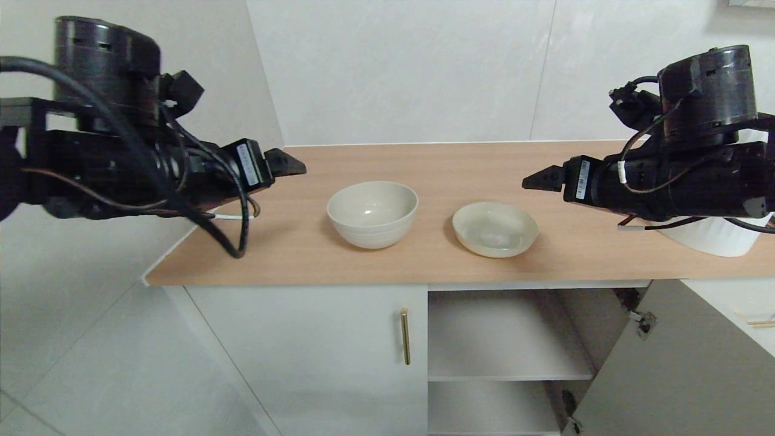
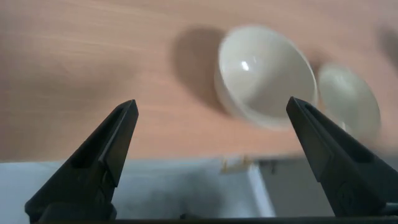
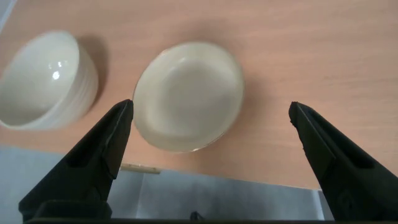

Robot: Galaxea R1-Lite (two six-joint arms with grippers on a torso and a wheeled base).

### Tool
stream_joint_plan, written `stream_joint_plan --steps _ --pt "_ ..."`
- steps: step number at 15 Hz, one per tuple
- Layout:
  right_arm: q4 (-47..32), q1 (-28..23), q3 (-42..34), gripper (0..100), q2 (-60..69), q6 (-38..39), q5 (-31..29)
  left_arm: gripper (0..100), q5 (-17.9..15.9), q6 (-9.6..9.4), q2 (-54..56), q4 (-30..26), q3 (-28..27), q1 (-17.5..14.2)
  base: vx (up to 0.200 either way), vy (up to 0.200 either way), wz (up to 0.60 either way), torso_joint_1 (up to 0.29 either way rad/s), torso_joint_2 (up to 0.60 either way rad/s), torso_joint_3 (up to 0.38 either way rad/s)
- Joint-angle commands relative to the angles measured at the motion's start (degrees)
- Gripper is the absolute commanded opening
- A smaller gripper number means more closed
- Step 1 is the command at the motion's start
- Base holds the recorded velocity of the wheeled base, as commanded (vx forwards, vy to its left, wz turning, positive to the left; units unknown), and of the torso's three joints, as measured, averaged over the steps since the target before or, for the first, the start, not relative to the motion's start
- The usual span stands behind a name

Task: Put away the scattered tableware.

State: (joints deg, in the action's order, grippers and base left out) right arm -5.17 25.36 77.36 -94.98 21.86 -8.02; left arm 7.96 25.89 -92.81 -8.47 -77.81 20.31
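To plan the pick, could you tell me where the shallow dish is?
In the head view, the shallow dish sits on the wooden countertop, right of the deep bowl, above the open cabinet.

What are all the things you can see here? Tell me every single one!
deep bowl: one, cream, on the countertop, left of the middle.
shallow dish: one, cream, on the countertop, right of the deep bowl, not touching it.
ribbed pot: one, white, at the countertop's right end, partly behind the right arm.
countertop: one, light wood, on top of the cabinet.
shut door: one, white, left half of the cabinet, with a gold handle.
open door: one, white, swung out on the right.
shelves: two, white, inside the cabinet.
left gripper: one, black, open, over the countertop's left end.
right gripper: one, black, open, above the shallow dish's right side.
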Motion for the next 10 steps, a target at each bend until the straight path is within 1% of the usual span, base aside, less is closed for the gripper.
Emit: stream_joint_plan --steps 1,2,8,10 --pt "0.07 0.40 -0.37 100 -0.82 0.03 -0.06 100 2.85 1.62 -8.27 -0.05 -3.66 3.42 0.000 0.000 0.00 0.000 0.00 0.000" --pt "0.07 0.57 -0.72 100 -0.82 -0.06 -0.06 100 3.03 1.62 -10.11 -0.05 -4.37 4.30 0.000 0.000 0.00 0.000 0.00 0.000" --pt "0.07 1.10 -1.25 100 -0.38 -0.06 -0.06 100 3.11 1.97 -15.74 0.03 -6.12 4.30 0.000 0.000 0.00 0.000 0.00 0.000" --pt "0.07 1.10 -1.51 100 -0.38 -0.06 -0.06 100 3.11 2.67 -16.18 0.03 -6.83 4.12 0.000 0.000 0.00 0.000 0.00 0.000"
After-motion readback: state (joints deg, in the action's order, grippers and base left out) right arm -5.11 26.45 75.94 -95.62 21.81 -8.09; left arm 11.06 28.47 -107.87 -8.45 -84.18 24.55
